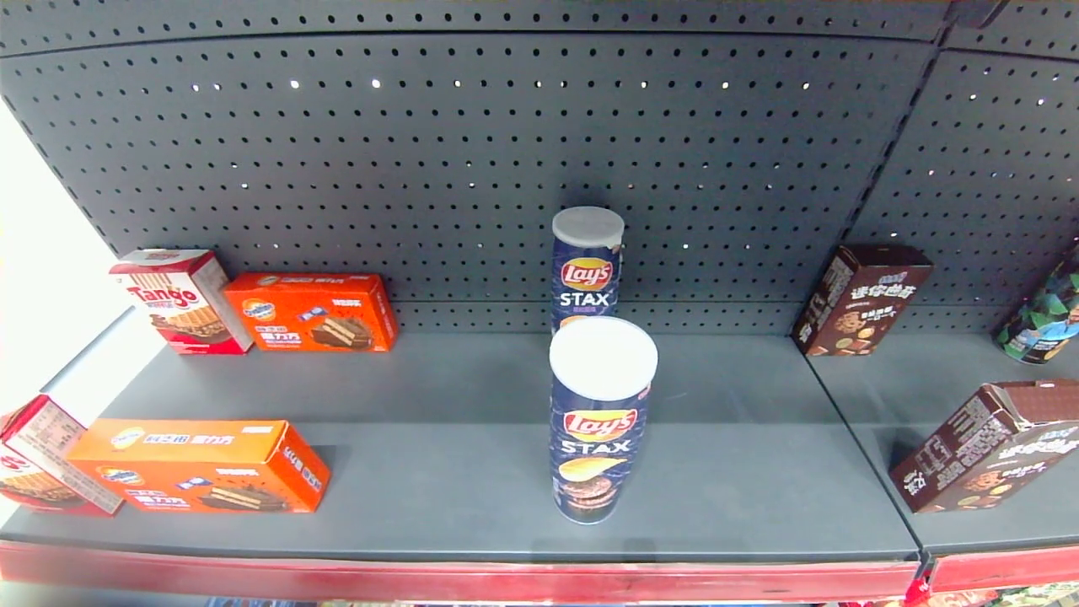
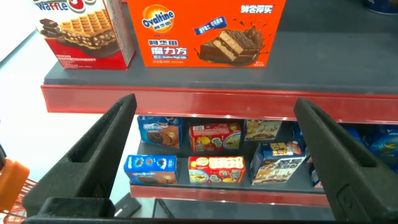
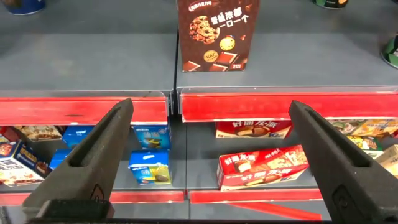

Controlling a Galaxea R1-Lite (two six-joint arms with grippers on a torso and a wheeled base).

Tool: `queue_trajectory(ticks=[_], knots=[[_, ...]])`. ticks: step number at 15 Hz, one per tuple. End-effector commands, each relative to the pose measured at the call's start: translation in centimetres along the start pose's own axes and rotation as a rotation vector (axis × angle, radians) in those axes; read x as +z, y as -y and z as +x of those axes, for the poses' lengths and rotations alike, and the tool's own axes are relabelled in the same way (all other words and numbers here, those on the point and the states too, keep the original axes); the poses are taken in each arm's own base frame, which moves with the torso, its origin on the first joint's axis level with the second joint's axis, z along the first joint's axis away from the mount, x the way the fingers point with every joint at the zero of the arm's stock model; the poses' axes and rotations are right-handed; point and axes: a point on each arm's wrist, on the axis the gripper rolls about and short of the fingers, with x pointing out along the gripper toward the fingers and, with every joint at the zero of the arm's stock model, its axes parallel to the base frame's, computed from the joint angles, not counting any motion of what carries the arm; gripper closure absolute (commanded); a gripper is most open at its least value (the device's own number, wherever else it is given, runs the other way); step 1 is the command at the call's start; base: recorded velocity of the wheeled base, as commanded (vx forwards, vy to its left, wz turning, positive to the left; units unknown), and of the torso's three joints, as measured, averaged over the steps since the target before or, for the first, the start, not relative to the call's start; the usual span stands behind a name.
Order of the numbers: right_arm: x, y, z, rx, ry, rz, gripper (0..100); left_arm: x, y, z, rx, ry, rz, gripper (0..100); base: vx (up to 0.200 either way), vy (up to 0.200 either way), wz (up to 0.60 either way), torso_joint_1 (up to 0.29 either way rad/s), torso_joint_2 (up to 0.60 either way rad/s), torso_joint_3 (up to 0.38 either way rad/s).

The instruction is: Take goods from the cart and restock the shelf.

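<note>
On the grey shelf (image 1: 438, 396), from the left: a front wafer box (image 1: 34, 459) sits at the near corner, touching the front orange box (image 1: 202, 468). Behind them a back wafer box (image 1: 179, 299) stands just beside the back orange box (image 1: 312, 312). At centre two dark blue chip cans stand upright, the near can (image 1: 600, 421) directly in front of the far can (image 1: 587, 261). In the next bay to the right are a back cookie box (image 1: 860, 299), a front cookie box (image 1: 986, 447) and a green can (image 1: 1045, 316).

The left gripper (image 2: 214, 165), spread wide and empty, hangs before the shelf's red front edge (image 2: 211, 102). The front orange box (image 2: 205, 31) stands on the shelf beyond it, well apart. Small boxes (image 2: 214, 155) line the lower shelves.

The right gripper (image 3: 211, 162), also wide and holding nothing, faces the red edge where the two bays meet. The front cookie box (image 3: 217, 34) stands beyond it, untouched.
</note>
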Motion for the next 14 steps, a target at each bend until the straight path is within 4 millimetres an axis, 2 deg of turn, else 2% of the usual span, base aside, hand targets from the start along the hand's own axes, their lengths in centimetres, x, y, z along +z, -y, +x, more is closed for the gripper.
queue_trajectory(ticks=[1, 2, 10, 11, 14], knots=[[0.01, 0.0, 0.01, 0.0, -0.002, -0.001, 0, 0.02, 0.0, 0.01, 0.0, 0.0, 0.002, 0, 0.0, 0.0, 0.0, 0.0, 0.0, 0.0], [0.01, 0.0, 0.01, 0.0, -0.002, -0.001, 0, 0.02, 0.0, 0.01, 0.0, 0.0, 0.002, 0, -0.2, 0.0, 0.0, 0.012, 0.0, 0.007], [0.01, 0.0, 0.01, 0.001, -0.002, 0.001, 0, 0.0, 0.0, 0.01, 0.0, -0.001, 0.002, 0, 0.0, 0.0, 0.0, 0.0, 0.0, 0.0], [0.01, 0.0, 0.01, 0.001, -0.002, 0.001, 0, 0.0, 0.01, 0.01, 0.001, -0.001, -0.001, 0, -0.2, 0.0, 0.0, 0.002, 0.01, -0.002], [0.01, 0.0, 0.01, 0.001, -0.002, 0.002, 0, 0.0, 0.0, 0.01, 0.003, -0.001, -0.001, 0, 0.0, 0.0, 0.0, 0.0, 0.0, 0.0]])
